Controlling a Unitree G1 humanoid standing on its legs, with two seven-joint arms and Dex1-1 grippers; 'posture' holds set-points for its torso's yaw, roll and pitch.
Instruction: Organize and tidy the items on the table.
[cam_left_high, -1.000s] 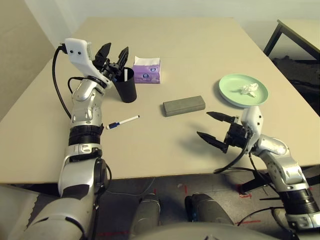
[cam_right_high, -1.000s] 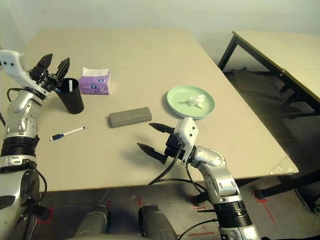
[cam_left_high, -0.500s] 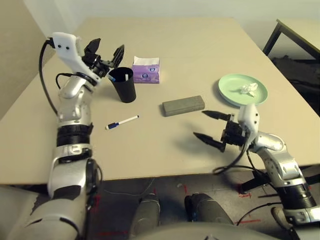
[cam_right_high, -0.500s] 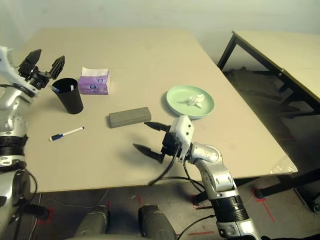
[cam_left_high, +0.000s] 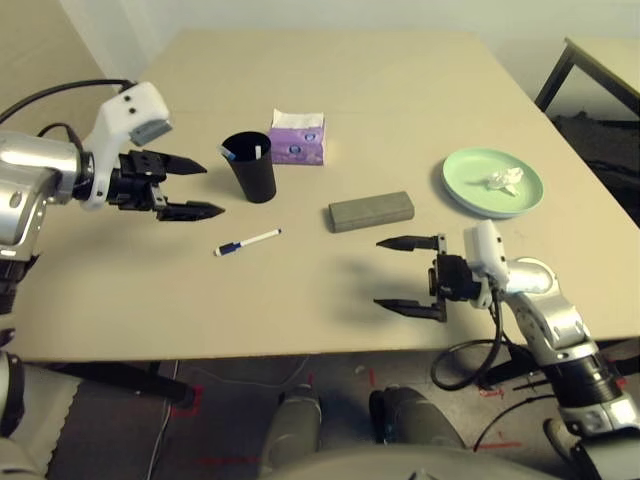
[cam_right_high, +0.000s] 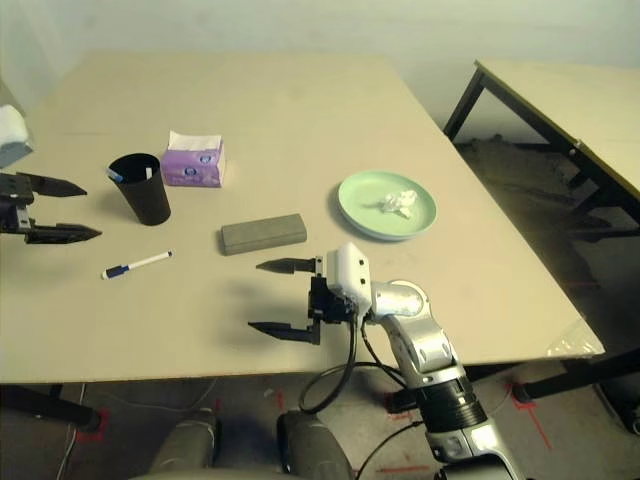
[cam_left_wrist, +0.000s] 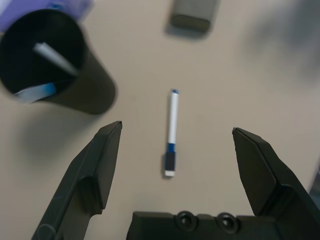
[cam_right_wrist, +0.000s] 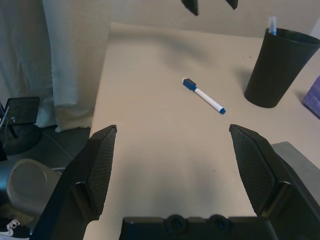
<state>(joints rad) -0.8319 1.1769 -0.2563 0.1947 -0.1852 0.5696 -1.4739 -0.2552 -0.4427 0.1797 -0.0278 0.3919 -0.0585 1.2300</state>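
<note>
On the table (cam_left_high: 400, 90), a black cup (cam_left_high: 250, 167) stands at the left middle with a white marker (cam_left_high: 258, 150) inside it. A second white marker (cam_left_high: 247, 243) with a dark cap lies in front of the cup. The grey glasses case (cam_left_high: 371, 211) lies at the centre. At the right, a crumpled white tissue (cam_left_high: 500, 179) sits on the light-green plate (cam_left_high: 470, 195). My left gripper (cam_left_high: 210, 190) hangs open to the left of the cup, with the loose marker (cam_left_wrist: 171, 132) ahead of its fingers. My right gripper (cam_left_high: 380, 273) is open and empty near the front edge, in front of the case.
A purple tissue pack (cam_left_high: 297, 138) stands just behind and right of the cup. A smaller dark-legged table (cam_right_high: 560, 100) is off to the right. The table's far edge and front left are bare.
My left arm has swung down and to the left from above the cup, so its fingers now point right beside it. My right gripper has shifted slightly left and turned level. Both stay open.
</note>
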